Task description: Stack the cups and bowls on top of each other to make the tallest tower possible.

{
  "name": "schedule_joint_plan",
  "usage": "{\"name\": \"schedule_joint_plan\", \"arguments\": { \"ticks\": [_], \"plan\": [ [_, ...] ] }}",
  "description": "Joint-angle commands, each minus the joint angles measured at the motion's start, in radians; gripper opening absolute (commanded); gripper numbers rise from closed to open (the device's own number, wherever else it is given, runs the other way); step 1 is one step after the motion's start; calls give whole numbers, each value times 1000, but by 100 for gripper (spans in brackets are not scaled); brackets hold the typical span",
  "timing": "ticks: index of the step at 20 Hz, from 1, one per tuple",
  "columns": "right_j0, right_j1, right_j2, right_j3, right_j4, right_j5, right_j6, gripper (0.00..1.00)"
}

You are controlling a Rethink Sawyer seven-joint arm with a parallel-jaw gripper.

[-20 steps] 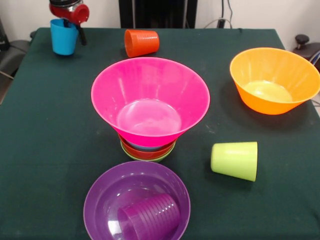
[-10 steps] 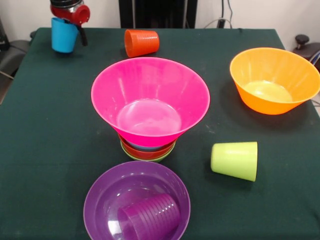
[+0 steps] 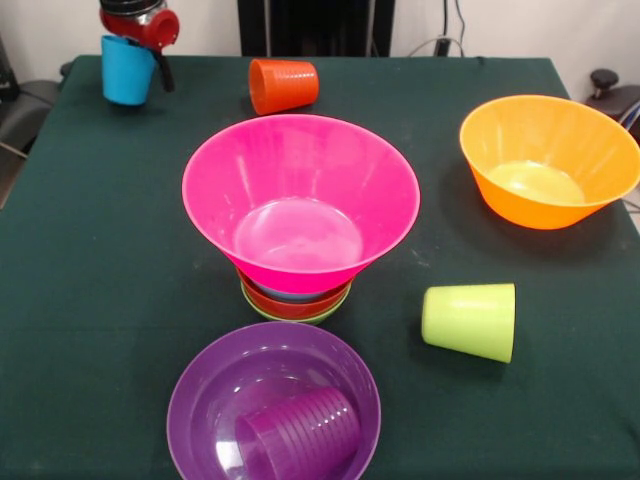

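The pink bowl [image 3: 300,200] is gleaming, glossy translucent plastic. The purple cup [image 3: 298,434] and orange cup [image 3: 283,85] are showing ribbed plastic walls; the lime green cup [image 3: 470,320] is looking smooth, satiny. The tablecloth [image 3: 90,250] is lying matt, dark green cloth.

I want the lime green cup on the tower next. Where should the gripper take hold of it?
The lime green cup lies on its side, apart from the bowls. Probably come straight down and close across its smooth wall near the middle, where the table around it gives room.
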Motion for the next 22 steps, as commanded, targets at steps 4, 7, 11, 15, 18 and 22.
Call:
{"name": "schedule_joint_plan", "arguments": {
  "ticks": [4,7,11,15,18,22],
  "plan": [
    [14,-68,71,-32,11,113,-46,100],
    [8,-90,82,-17,20,131,-52,100],
    [2,-124,92,8,32,160,-59,100],
    [-5,-129,98,7,33,173,-64,100],
    [-12,-121,102,2,27,171,-63,100],
    [-8,-104,96,-1,11,151,-49,100]
  ]
}}
